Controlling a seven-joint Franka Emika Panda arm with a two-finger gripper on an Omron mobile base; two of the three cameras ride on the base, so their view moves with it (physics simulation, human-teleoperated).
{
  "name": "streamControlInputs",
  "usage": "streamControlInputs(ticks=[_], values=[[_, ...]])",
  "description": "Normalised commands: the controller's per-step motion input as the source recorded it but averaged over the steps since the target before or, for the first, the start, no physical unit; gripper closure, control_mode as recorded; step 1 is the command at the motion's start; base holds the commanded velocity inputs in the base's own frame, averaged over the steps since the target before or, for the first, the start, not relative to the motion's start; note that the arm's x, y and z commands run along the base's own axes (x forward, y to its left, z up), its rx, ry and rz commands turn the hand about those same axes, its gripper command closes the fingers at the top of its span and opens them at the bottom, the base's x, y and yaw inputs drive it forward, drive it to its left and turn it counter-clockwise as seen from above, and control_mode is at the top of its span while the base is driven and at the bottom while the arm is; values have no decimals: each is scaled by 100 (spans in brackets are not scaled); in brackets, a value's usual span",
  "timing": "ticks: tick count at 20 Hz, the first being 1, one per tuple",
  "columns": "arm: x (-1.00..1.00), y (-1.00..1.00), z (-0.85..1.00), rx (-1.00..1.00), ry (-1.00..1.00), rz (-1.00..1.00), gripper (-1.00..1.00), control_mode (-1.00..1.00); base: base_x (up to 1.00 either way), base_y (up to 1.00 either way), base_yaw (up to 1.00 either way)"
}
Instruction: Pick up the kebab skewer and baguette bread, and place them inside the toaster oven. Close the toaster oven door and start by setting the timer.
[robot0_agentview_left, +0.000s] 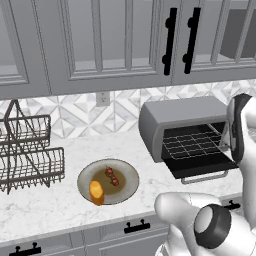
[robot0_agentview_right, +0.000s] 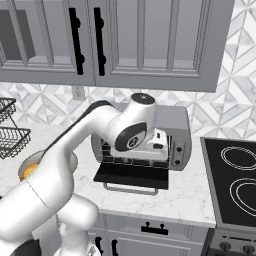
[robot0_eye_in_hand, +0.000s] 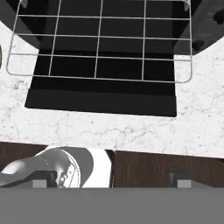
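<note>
Kebab skewer (robot0_agentview_left: 112, 176) and baguette bread (robot0_agentview_left: 96, 192) lie together on a round grey plate (robot0_agentview_left: 128, 175) on the marble counter (robot0_agentview_left: 60, 210), well left of the toaster oven (robot0_agentview_left: 175, 117). Toaster oven door (robot0_agentview_left: 200, 167) is folded down flat, wire rack (robot0_eye_in_hand: 100, 43) exposed. Gripper (robot0_eye_in_hand: 109, 181) hovers above door and rack, jaws spread wide, holding nothing. 2 wire baskets (robot0_agentview_left: 27, 155) stand far left.

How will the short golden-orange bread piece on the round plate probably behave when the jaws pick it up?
The short golden-orange baguette piece looks stubby and rounded, so it may roll or twist between narrow jaws. It lies at the edge of the round grey-brown plate, so a push could slide it onto the white marble counter. It is probably light and rather crushable.
</note>
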Motion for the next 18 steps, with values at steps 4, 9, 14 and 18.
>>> streamControlInputs(ticks=[4, 9, 14, 18], values=[[-1, 58, 29, 0, -28, 0, -100, -100, 0, 0, 0], [0, 55, 8, 0, -13, 0, -100, -100, 0, 0, 0], [-14, 23, 0, 0, 0, 0, -100, -100, 0, 0, 0], [-14, 52, 5, 0, -2, 0, -100, -100, 0, 0, 0]])
